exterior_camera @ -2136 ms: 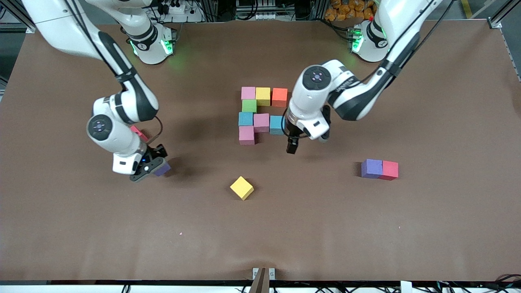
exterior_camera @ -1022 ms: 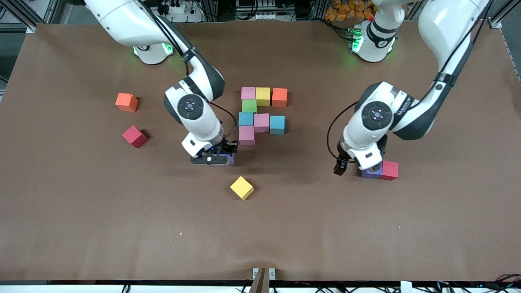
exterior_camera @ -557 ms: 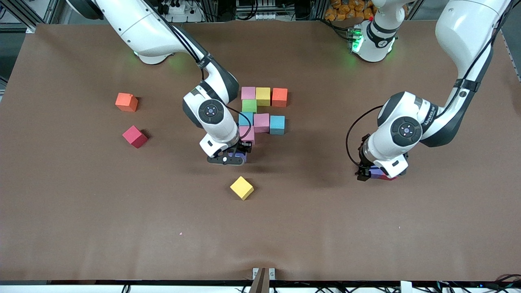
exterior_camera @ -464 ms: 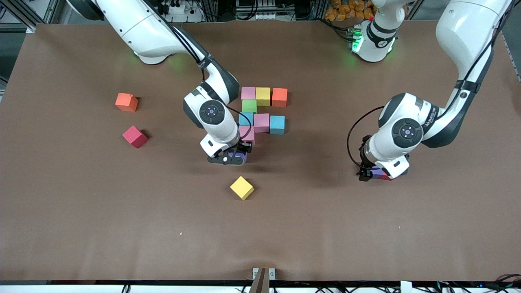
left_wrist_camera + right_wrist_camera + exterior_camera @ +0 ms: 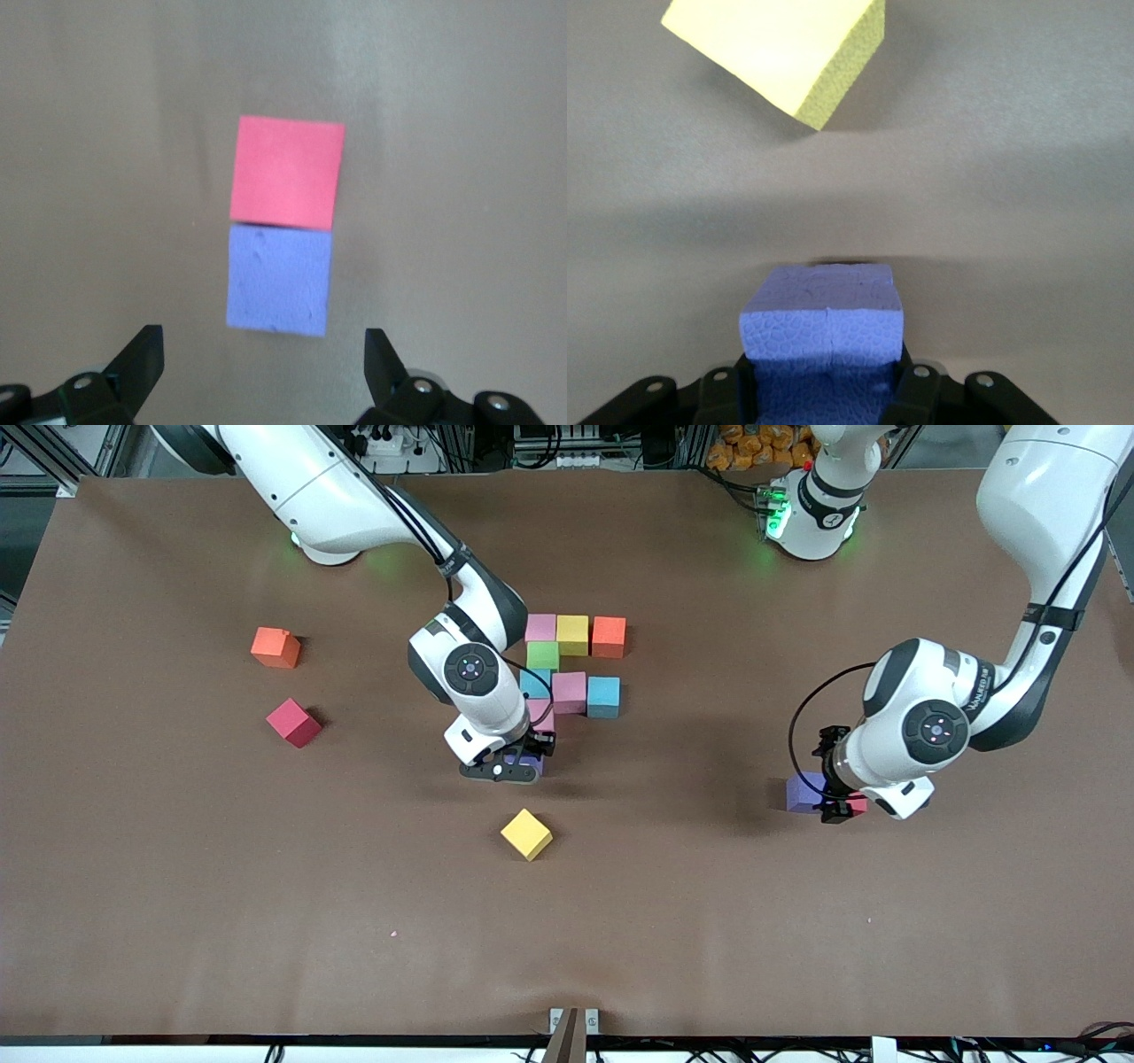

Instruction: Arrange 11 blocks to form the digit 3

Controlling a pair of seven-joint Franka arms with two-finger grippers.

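Counting the digit 3 [image 5: 567,673] as it lies on the desk [image 5: 177,921], 8 blocks are down: a farthest row of pink [image 5: 539,627], yellow [image 5: 572,634] and orange [image 5: 609,636], a green block [image 5: 542,656] under the pink one, a middle row of blue [image 5: 532,684], pink [image 5: 569,692] and blue [image 5: 603,696], and a pink block [image 5: 541,716] just nearer the front camera than that row.

The right gripper [image 5: 514,766] is right beside that last pink block, its jaws clenched on a purple block [image 5: 822,323]. By my judgement this is block 9, the first of the closing row.

That leaves 2 more to place. Spare blocks lie loose: a yellow block [image 5: 526,833] near the right gripper, an orange block [image 5: 275,646] and a red block [image 5: 294,722] toward the right arm's end, and a purple block [image 5: 278,280] touching a red one [image 5: 287,172] toward the left arm's end. The left gripper [image 5: 261,367] hovers over that pair with jaws spread wide and nothing in them, probably lining up the next pick.
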